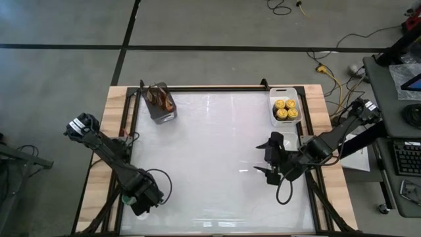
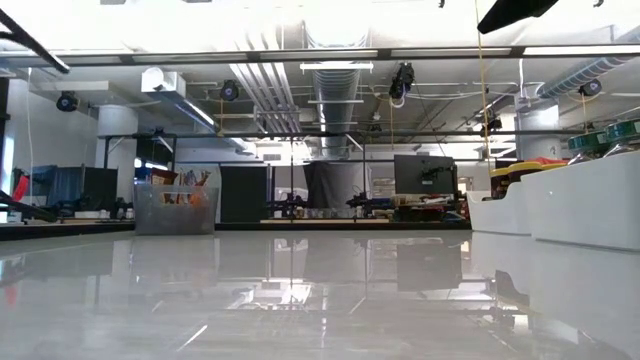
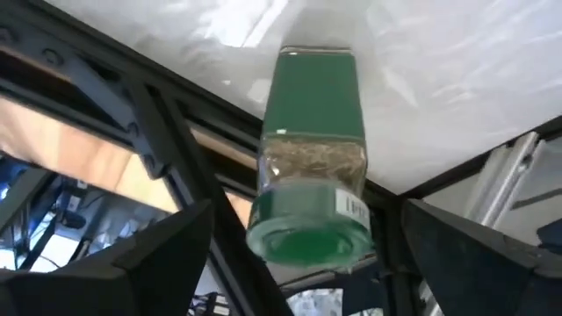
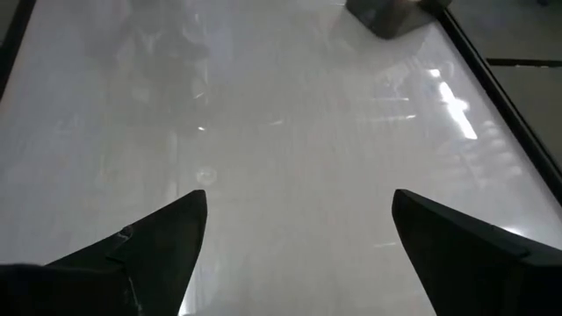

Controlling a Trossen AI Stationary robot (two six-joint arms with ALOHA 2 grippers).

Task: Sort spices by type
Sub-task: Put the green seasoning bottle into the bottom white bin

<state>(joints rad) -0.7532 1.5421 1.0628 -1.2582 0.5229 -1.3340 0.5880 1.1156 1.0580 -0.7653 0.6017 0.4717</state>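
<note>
A clear spice jar [image 3: 309, 175] with a green lid [image 3: 307, 233] and a green label stands upright on the white table top at the near left edge, its lid end toward my left gripper. My left gripper [image 3: 307, 211] is open, one finger on either side of the jar and apart from it. From above, only a bit of green [image 1: 129, 199] shows beside that gripper [image 1: 137, 199]. Several yellow-lidded jars [image 1: 285, 109] stand in a white tray [image 1: 281, 91] at the far right. My right gripper [image 1: 270, 162] hangs open over bare table right of centre.
A grey square cup of brown sticks [image 1: 160, 102] stands at the far left. In the low view, a second white tray [image 2: 590, 200] holding green-lidded jars [image 2: 608, 132] shows at the right. The table's dark frame [image 3: 149, 132] runs close beside the standing jar.
</note>
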